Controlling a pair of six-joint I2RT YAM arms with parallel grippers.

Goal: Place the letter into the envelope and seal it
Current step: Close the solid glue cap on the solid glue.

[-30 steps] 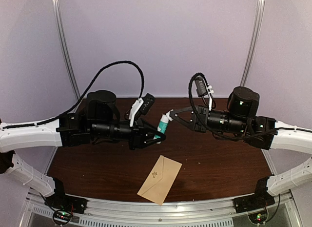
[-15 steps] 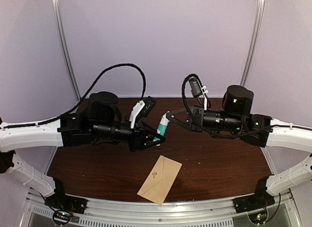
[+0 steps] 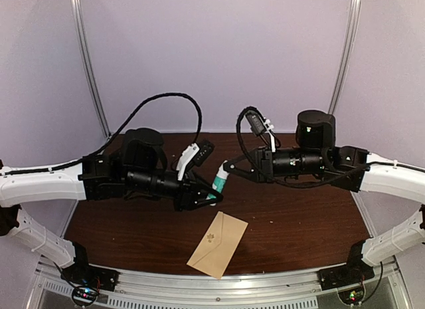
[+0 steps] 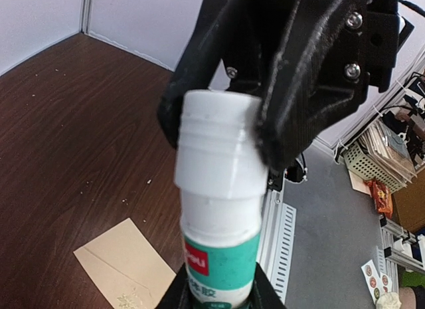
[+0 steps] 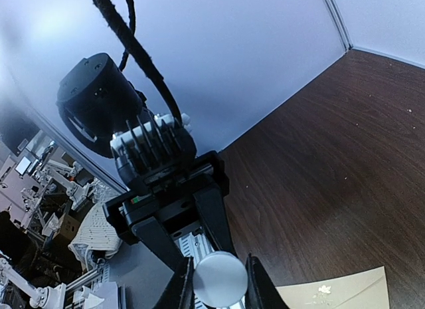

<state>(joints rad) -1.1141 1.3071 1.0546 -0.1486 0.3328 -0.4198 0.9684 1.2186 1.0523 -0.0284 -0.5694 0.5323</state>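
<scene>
Likely uncapping glue for sealing: left gripper [image 3: 211,194] clamps the teal-and-white plastic glue stick [image 4: 219,259], right gripper [image 3: 229,166] pinches its white cap [image 4: 219,149]; next, pull apart.

High rear overview; two close wrist views on one glue stick [image 4: 219,203]

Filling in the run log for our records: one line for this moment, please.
left hand: grips glue stick | right hand: grips cap | envelope: flat on table | stage: likely uncapping
</scene>
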